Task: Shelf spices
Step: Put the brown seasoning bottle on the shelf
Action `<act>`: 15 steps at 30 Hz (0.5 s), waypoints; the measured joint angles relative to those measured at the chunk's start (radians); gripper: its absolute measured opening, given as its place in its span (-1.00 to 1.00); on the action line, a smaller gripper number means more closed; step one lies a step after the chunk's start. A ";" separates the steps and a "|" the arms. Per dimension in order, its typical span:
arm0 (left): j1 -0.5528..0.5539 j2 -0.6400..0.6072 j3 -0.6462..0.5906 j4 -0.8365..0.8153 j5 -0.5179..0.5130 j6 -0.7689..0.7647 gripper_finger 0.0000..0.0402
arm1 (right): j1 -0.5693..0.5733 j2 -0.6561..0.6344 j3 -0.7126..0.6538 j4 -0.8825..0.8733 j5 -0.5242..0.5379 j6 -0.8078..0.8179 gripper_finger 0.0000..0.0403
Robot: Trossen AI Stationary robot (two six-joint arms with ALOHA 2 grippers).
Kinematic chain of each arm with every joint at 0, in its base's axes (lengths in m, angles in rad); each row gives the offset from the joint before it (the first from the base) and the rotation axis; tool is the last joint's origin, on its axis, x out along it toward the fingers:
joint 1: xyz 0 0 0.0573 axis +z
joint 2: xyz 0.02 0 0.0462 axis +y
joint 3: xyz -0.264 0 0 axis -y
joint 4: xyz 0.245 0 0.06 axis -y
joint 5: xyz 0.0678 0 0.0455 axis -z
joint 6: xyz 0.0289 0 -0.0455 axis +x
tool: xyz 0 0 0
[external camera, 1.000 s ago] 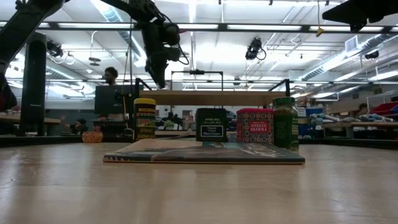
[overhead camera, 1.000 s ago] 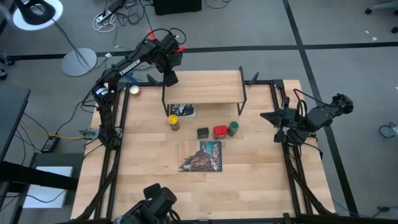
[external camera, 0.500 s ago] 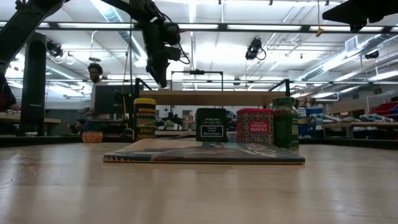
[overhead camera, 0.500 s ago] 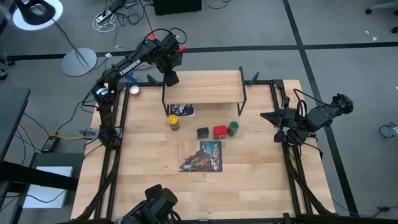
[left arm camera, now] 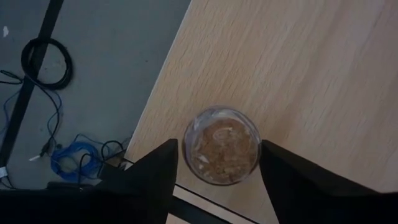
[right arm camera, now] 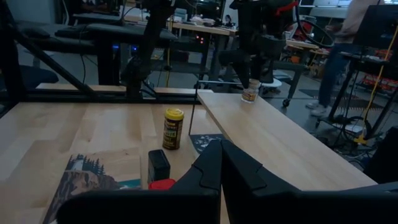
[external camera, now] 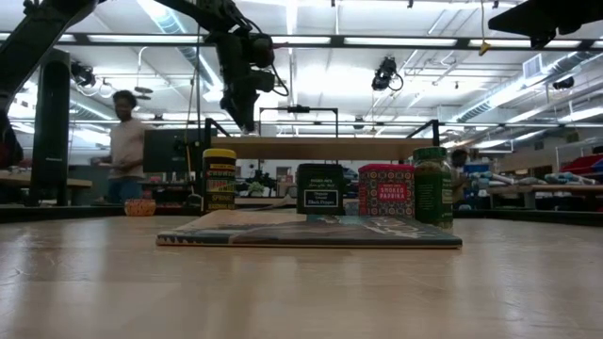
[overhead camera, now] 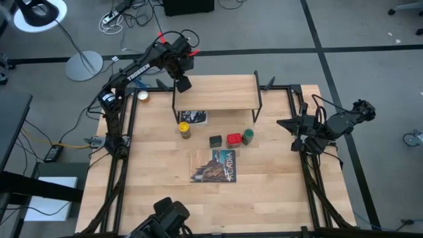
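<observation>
The tiny clear jar (left arm camera: 221, 146) of brown spice stands on its base at the far left corner of the shelf (overhead camera: 218, 92). My left gripper (overhead camera: 182, 84) points down over the jar, open, with one finger on either side of it and a narrow gap on each side. On the table in front of the shelf stand the yellow-capped jar (overhead camera: 184, 127), the black tin (overhead camera: 215, 141), the red tin (overhead camera: 233, 139) and the green-capped jar (overhead camera: 248, 136). My right gripper (right arm camera: 221, 163) waits shut and level at the table's right edge.
A flat picture-covered book (overhead camera: 213, 165) lies near the table's middle, in front of the tins. A smaller printed card (overhead camera: 192, 117) lies under the shelf's left end. A small round thing (overhead camera: 142, 95) sits at the table's far left. People move about in the room behind the table.
My left gripper has stayed over the shelf's far left corner and its fingers have spread a little wider around the tiny jar. The jar stands still on the shelf. A person beyond the table has walked leftward in the low view.
</observation>
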 joint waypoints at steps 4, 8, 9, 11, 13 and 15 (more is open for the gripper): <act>0.000 0.000 0.000 -0.001 0.000 -0.008 0.19 | 0.000 0.000 0.000 0.001 0.000 0.000 -0.97; 0.000 0.000 0.000 0.002 -0.012 -0.008 0.24 | 0.000 0.000 0.000 0.002 0.000 0.000 -0.97; 0.000 0.000 0.004 0.000 -0.014 -0.008 0.25 | 0.000 0.000 0.000 0.003 0.000 0.000 -0.98; 0.000 0.000 0.016 0.007 -0.014 -0.008 0.26 | 0.000 0.000 0.000 0.003 0.000 0.000 -0.98; 0.000 0.000 0.036 0.008 -0.014 -0.009 0.27 | 0.000 0.000 0.000 0.003 0.000 0.000 -0.98; 0.000 0.000 0.058 0.008 -0.014 -0.009 0.27 | 0.000 0.000 0.000 0.003 0.000 0.000 -0.98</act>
